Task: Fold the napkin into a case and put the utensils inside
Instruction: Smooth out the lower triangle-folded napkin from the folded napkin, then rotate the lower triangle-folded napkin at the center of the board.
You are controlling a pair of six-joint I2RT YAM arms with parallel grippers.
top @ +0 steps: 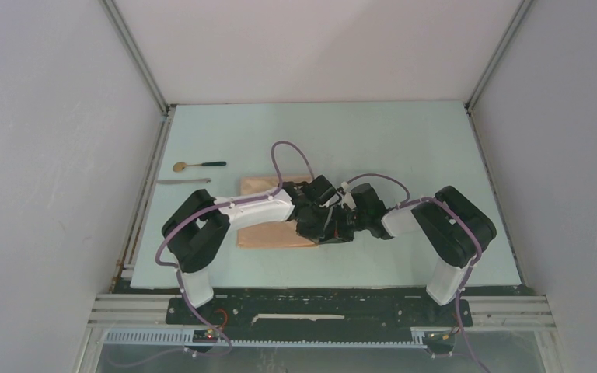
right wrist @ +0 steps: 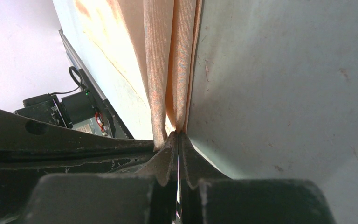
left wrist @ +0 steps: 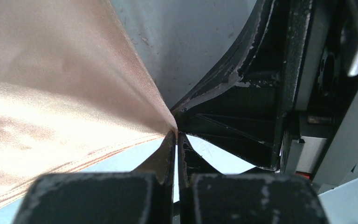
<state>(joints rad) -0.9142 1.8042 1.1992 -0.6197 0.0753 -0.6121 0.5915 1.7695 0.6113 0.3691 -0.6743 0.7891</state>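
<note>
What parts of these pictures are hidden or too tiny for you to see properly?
- Top view: the right half of the napkin, hidden under both arms' wrists.
- Top view: the silvery utensil, too small to tell fork from knife.
- Left wrist view: the napkin runs off the left edge; the left end effector pinches just a small bit.
- Right wrist view: how many cloth layers the right end effector pinches; the folds bunch together.

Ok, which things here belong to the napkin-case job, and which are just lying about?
Job: peach cloth napkin, gripped by left end effector and right end effector; gold-bowled spoon with dark handle; thin silvery metal utensil.
Just fixtures: purple arm cables, pale green table.
</note>
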